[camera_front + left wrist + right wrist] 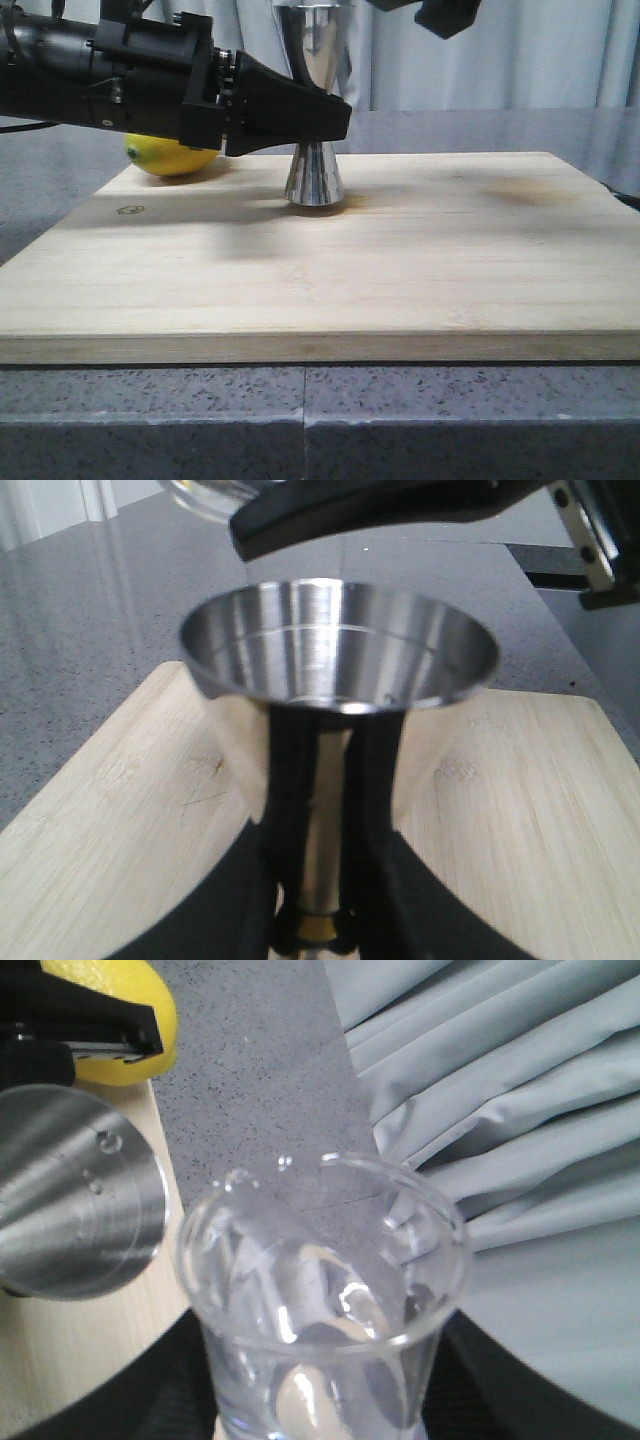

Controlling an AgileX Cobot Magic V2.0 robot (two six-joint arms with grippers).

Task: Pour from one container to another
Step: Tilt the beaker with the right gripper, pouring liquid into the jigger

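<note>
The steel jigger (314,165) was seen standing upright on the wooden board (400,270), toward the board's rear and left of its middle. Its narrow waist, marked by a gold band in the left wrist view, was clamped between the black fingers (375,770) of the left tool (335,118), which was closed on it from the left. In the left wrist view the jigger's open upper cup (338,645) was shown from above, with a few droplets on its inner wall.

The glass beaker (325,1300) was shown in the right wrist view, held up off the board between the dark fingers of the right tool (320,1400), which was closed around its lower part. Clear liquid was visible inside it. The beaker was just beside the jigger's cup (75,1200) and apart from it. In the front view only a dark part of the right arm (445,15) was caught at the top edge, above and to the right of the jigger.

A lemon (170,155) lay on the board behind the left arm. The board rested on a grey speckled bench (300,420), and a pale curtain (520,1110) hung behind.
</note>
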